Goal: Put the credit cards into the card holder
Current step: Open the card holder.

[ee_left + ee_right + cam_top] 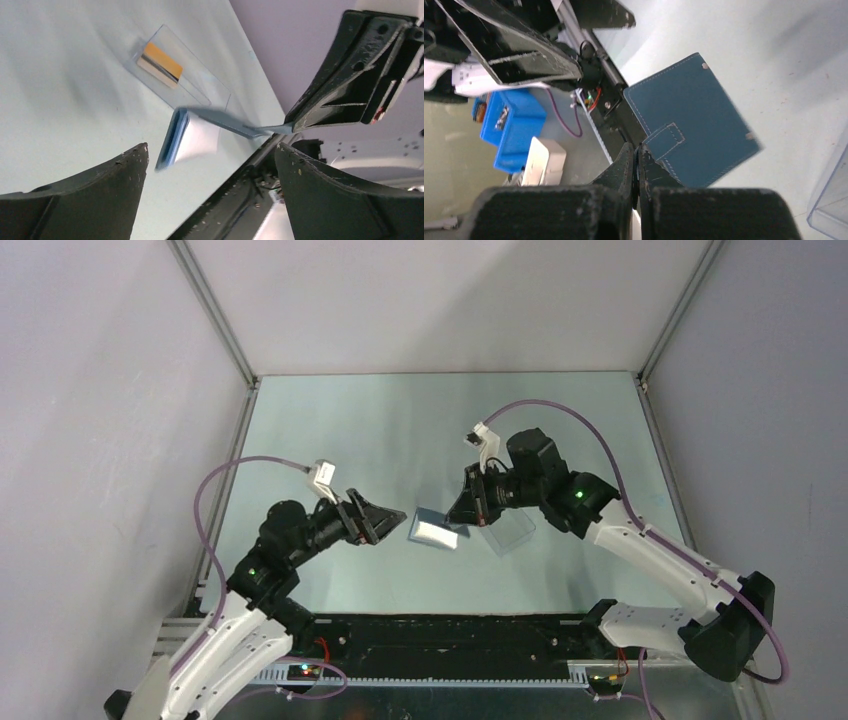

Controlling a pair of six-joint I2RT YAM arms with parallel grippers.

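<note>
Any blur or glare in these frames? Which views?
Left wrist: card holder smeared by motion blur, orange card sharp. Right wrist: the card holder's lower right corner goes soft. Top external: even light, soft arm shadows on the table, no harsh glare.

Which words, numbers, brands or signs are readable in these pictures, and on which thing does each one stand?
No text can be read in any view.
Orange card in the clear box: only a dark stripe, no print shows.
Card holder: plain stitching, no brand visible.
Blue bin beyond the table: a small dark mark, too blurred to read.
</note>
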